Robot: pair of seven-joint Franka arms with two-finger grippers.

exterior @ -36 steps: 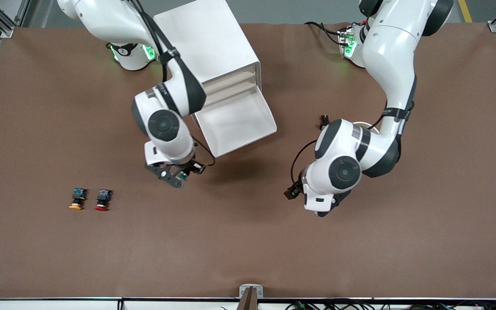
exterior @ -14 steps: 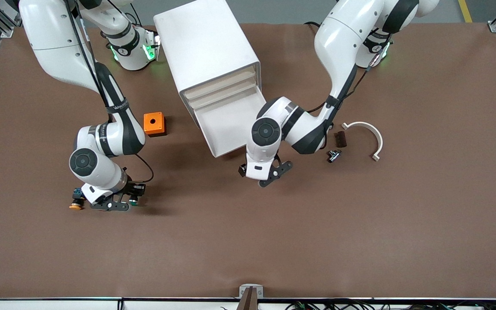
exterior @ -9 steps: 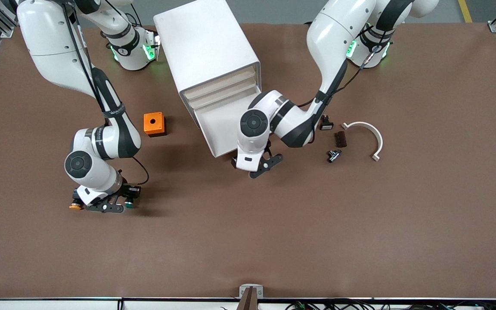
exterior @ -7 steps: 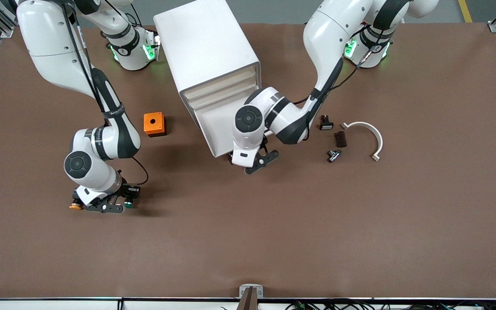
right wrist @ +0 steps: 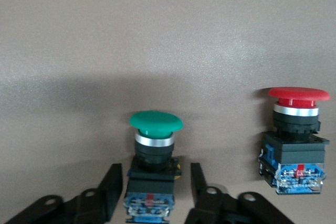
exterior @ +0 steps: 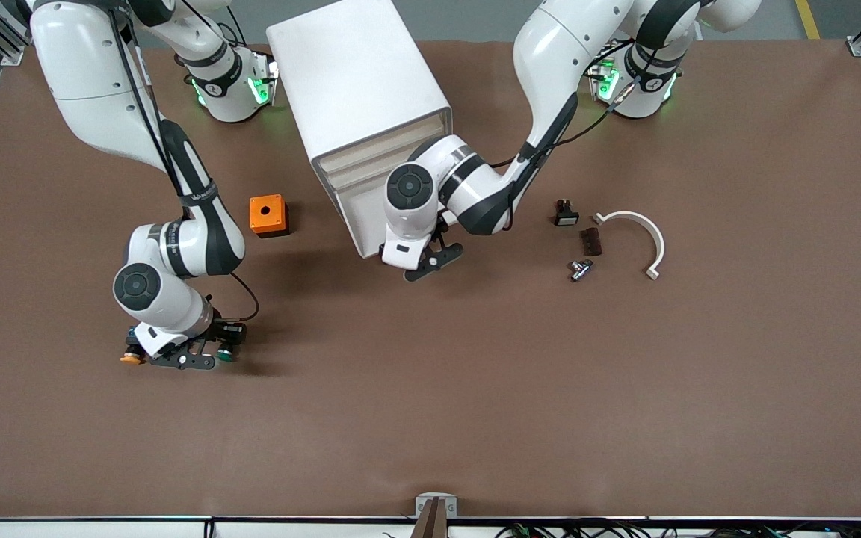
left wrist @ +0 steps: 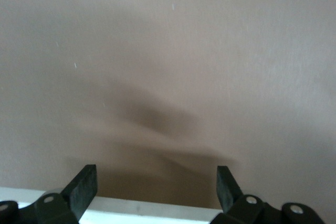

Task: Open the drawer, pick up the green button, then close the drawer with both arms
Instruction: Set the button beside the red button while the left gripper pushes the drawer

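Resting spot: green button (right wrist: 156,135) lies on the tabletop (exterior: 475,388), beside red button (right wrist: 296,124).
Right end effector (right wrist: 152,195): fingers partly apart around the button's body.
Left end effector (left wrist: 155,190): wide open, holding nothing, at the drawer (exterior: 359,224) front.

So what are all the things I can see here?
table: 1, brown, under everything
cabinet: 1, white, between the arms' bases
drawer: 1, white, part open
orange box: 1, beside the cabinet, toward the right arm's end
green button: 1, lying on the table
red button: 1, beside the green one
orange button: 1, beside the right gripper
curved piece: 1, white, toward the left arm's end
small parts: 3, dark or metal, beside the curved piece
left gripper: black, open, at the drawer's front
right gripper: black, open, either side of the green button
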